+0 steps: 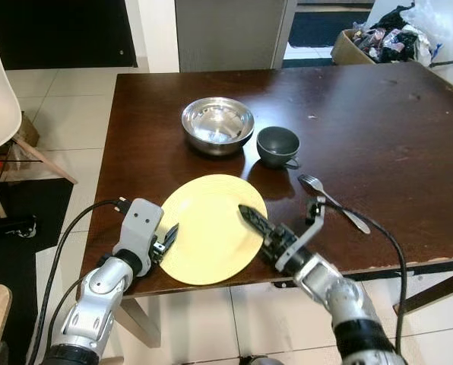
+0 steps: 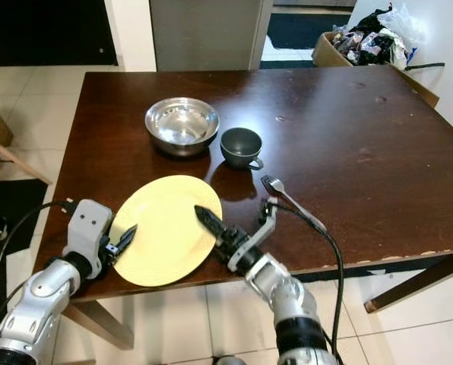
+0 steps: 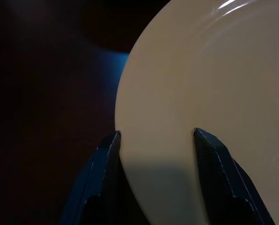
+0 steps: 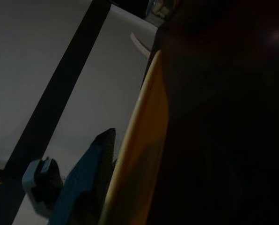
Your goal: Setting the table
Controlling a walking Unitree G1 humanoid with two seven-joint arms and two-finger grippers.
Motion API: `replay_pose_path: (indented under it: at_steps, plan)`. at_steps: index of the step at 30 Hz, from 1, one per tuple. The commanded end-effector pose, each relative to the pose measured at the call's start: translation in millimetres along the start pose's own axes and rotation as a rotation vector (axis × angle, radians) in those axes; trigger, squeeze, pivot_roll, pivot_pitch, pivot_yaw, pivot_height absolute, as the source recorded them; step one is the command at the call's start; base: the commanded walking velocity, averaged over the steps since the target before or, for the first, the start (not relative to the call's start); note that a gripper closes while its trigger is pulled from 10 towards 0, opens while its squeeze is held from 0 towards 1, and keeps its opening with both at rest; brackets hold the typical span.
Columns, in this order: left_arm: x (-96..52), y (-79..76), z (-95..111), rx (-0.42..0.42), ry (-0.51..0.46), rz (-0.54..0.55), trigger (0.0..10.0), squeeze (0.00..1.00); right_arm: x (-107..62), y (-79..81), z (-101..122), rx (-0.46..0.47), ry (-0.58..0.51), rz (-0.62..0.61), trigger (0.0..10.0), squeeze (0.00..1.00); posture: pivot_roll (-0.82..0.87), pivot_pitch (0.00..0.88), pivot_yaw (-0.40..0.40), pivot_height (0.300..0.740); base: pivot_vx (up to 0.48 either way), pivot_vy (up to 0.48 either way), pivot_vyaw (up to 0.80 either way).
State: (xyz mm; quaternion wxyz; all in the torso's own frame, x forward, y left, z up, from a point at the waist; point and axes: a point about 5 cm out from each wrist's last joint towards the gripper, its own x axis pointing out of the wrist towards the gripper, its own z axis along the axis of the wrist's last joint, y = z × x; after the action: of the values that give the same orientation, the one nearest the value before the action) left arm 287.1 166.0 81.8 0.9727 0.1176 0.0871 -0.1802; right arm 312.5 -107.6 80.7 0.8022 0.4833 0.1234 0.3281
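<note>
The yellow plate (image 1: 209, 228) lies flat at the near edge of the dark tabletop (image 1: 378, 129), and its near rim lies just inside the edge. It looks hard and smooth, so it would likely be stiff, a bit slippery, and it could break if it fell to the tile floor (image 1: 67, 114). The best place to hold it seems to be the thin rim, since the middle is too wide and flat to pinch. The left gripper (image 1: 168, 239) is at the plate's left rim, and the left wrist view shows its fingers (image 3: 102, 159) open, one on each side of the rim. The right gripper (image 1: 254, 219) lies over the plate's right side with a finger (image 4: 83, 178) just under the rim; it is open. Behind the plate stand a shiny metal bowl (image 1: 217, 125) and a dark cup (image 1: 277, 145), both apart from it. A fork (image 1: 333, 201) lies just right of the plate, near the right arm. There is lots of bare tabletop on the far right side. A push straight back would bump the bowl and cup, and a pull toward the robot could tip the plate off the edge.
</note>
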Motion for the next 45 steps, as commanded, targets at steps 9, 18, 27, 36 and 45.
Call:
replay_pose_path:
  at_steps: [9,18,27,36,45]
  plan:
    - [-5.4,-12.3,-29,-0.013,0.141,-0.041,10.0,0.0,11.9,1.7,-25,0.038,0.101,0.046,0.0,0.0,-0.04,0.06,0.013,0.74,0.0,0.0,0.0]
    - [-3.4,-11.2,-25,-0.027,0.113,-0.029,10.0,0.0,1.4,-12.9,-36,0.039,0.114,-0.057,0.0,0.0,-0.06,0.057,0.013,0.74,0.0,0.0,0.0]
    - [-2.8,1.1,-1,-0.11,-0.013,0.04,10.0,0.0,3.9,-8.9,-34,0.047,0.087,-0.018,0.0,0.0,-0.06,0.063,0.009,0.74,0.0,0.0,0.0]
    - [-11.4,16.6,41,-0.404,-0.175,-0.003,10.0,0.0,2.2,-5.2,-20,0.028,-0.01,0.009,0.0,0.0,-0.06,0.069,0.01,0.74,0.0,0.0,0.0]
    - [-30.5,67.4,49,-0.459,-0.207,0.162,10.0,0.0,-6.2,-4.7,-2,-0.041,-0.103,0.002,0.0,0.0,-0.05,0.079,0.023,0.74,0.0,0.0,0.0]
